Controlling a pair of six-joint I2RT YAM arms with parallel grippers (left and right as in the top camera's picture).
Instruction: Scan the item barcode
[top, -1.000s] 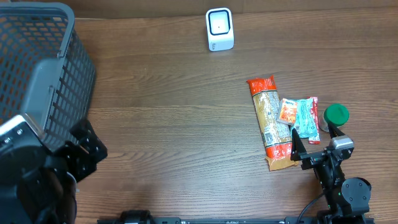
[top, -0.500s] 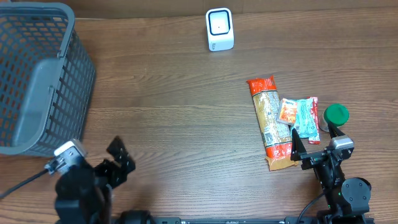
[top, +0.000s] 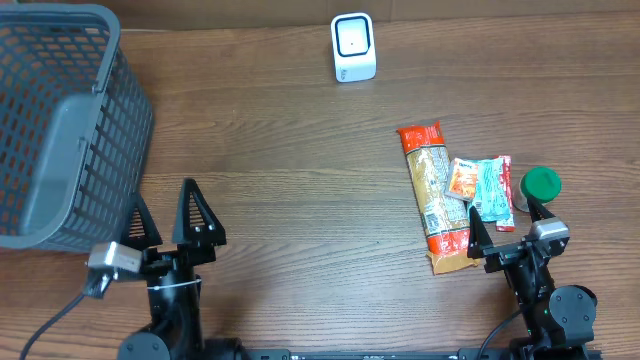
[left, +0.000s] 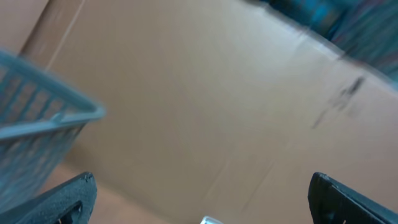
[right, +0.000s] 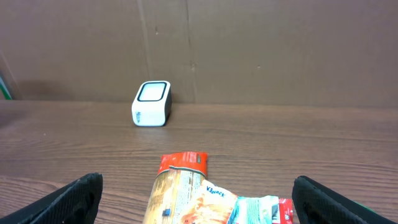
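Observation:
A long orange pasta packet (top: 432, 195) lies at the right of the table, with a small tissue pack (top: 463, 180) and a teal packet (top: 490, 190) overlapping its right side. The white scanner (top: 353, 47) stands at the far edge, its pale, dark-rimmed window facing up and forward. My right gripper (top: 508, 222) sits open just in front of the packets; in the right wrist view they lie between its spread fingers (right: 68, 199), untouched. My left gripper (top: 168, 220) is open at the front left, holding nothing. The left wrist view is blurred, showing mostly the cardboard wall, with the basket rim at the left and a small white sliver at the bottom edge.
A grey mesh basket (top: 60, 130) fills the far left corner, and its rim (left: 37, 118) shows in the left wrist view. A green round lid (top: 541, 183) sits right of the packets. A brown cardboard wall (right: 249, 43) stands behind the table.
My left arm has dropped from close under the camera beside the basket to the front left, its open fingers now pointing toward the far side. The right arm and the packets have not moved.

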